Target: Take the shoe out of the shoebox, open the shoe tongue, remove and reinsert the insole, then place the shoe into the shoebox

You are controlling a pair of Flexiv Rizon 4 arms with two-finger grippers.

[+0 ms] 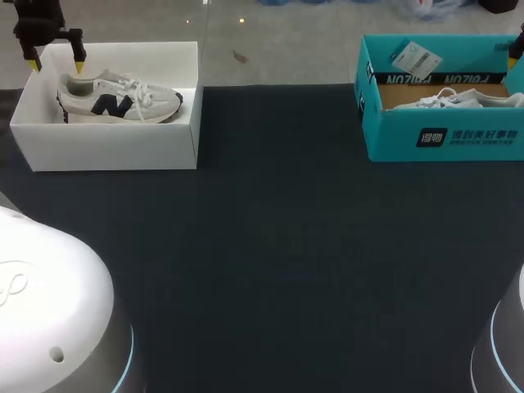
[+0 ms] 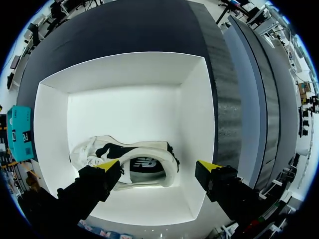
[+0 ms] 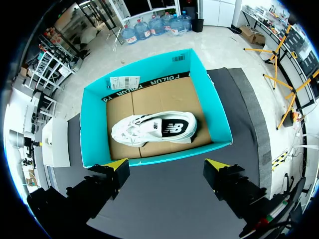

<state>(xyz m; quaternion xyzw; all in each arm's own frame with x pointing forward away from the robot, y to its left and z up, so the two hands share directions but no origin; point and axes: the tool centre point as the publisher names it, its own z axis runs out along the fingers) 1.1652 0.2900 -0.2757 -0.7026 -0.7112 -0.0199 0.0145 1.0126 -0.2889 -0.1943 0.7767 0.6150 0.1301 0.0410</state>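
Note:
A cream and grey shoe point(image 1: 119, 97) with a dark logo sits upright in the white shoebox point(image 1: 115, 147) at the far left. My left gripper point(image 1: 57, 64) hangs open above the shoe's heel end. In the left wrist view the left gripper point(image 2: 158, 167) straddles the shoe point(image 2: 124, 159) from above, clear of it. A white shoe point(image 1: 463, 98) lies in the teal shoebox point(image 1: 442, 135) at the far right. My right gripper point(image 3: 167, 164) is open above the dark table, just short of the teal shoebox point(image 3: 154, 154), with the white shoe point(image 3: 154, 128) ahead of it.
A dark mat point(image 1: 278, 246) covers the table between the two boxes. The white bases of my arms sit at the near left point(image 1: 49, 311) and near right point(image 1: 503, 344). A paper tag point(image 1: 413, 57) lies against the teal box's back wall.

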